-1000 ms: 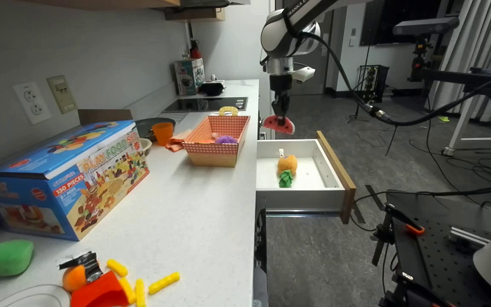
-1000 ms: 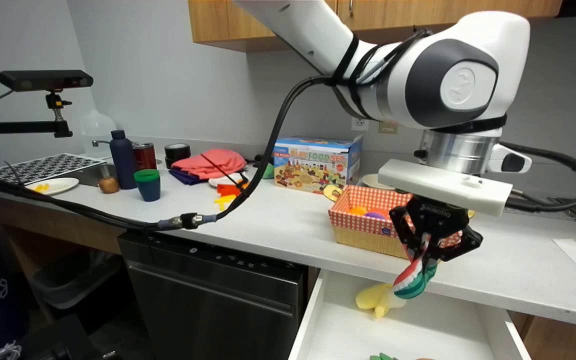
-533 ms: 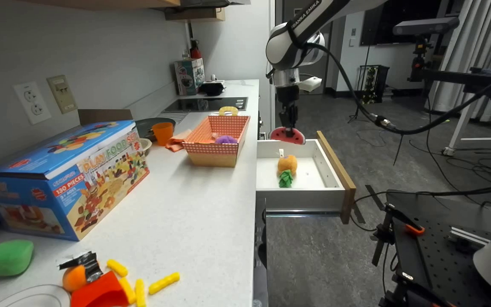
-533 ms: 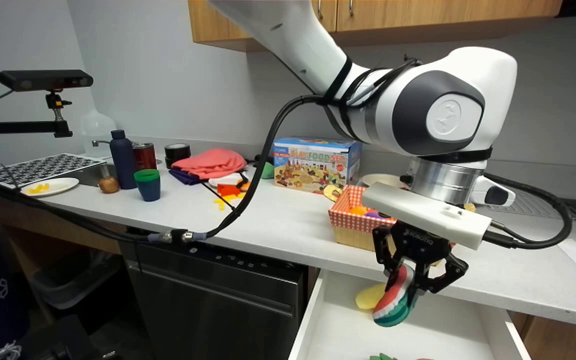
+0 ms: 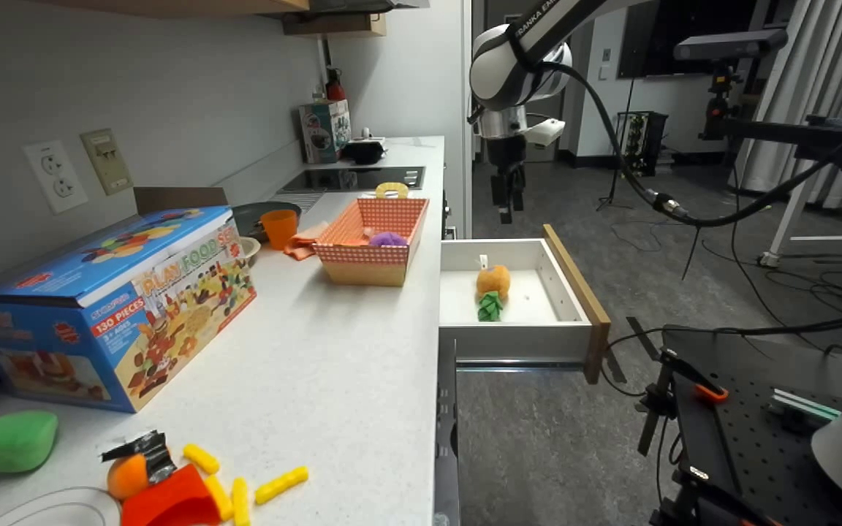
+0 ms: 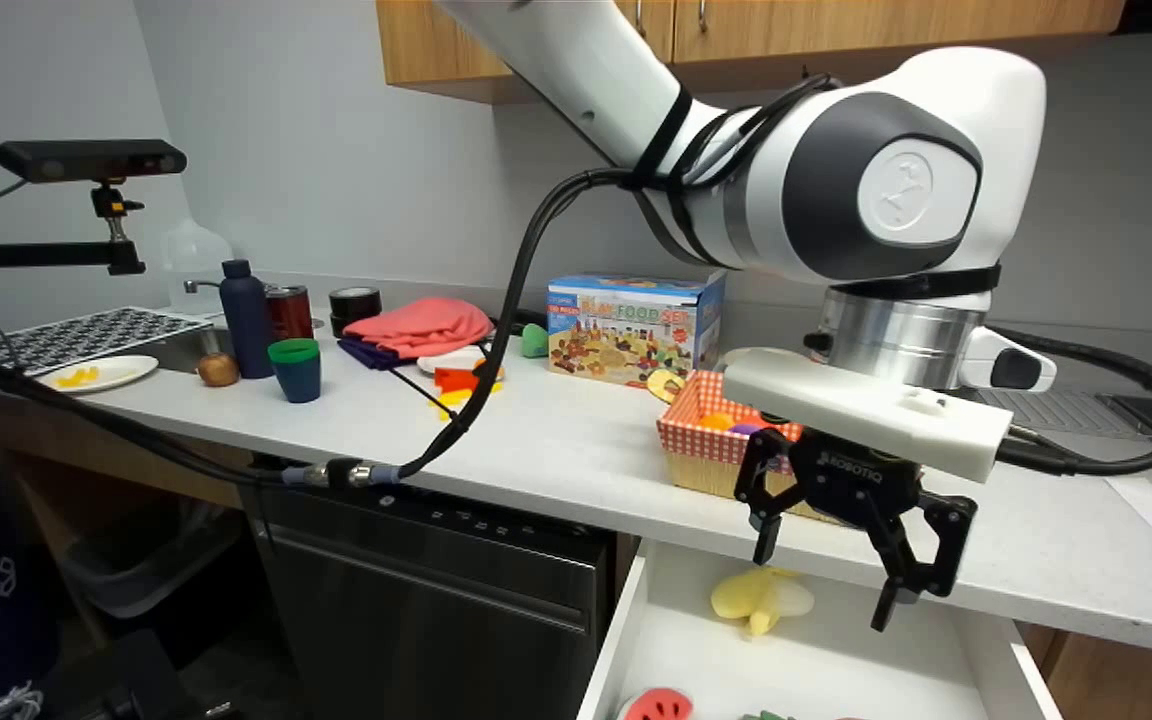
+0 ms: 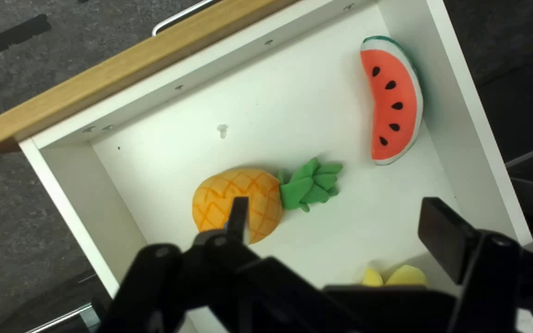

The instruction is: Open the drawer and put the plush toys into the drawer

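Claw [image 7: 336,217] spread, holding nothing, above drawer [image 7: 289,111]. Wrist view: plush watermelon [image 7: 395,105] at two o'clock inside. Purple plush [image 5: 387,239] in basket [image 5: 359,272] likely light, squashy; best pinched across middle.

The arm [image 6: 771,212] is white, its cables [image 6: 517,280] and claw [image 6: 824,582] black.

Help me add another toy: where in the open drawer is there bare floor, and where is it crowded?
Bare floor shows between the drawer front, pineapple and watermelon, and again from the banana to the opposite side wall. It is most crowded toward the side wall by the watermelon and banana.
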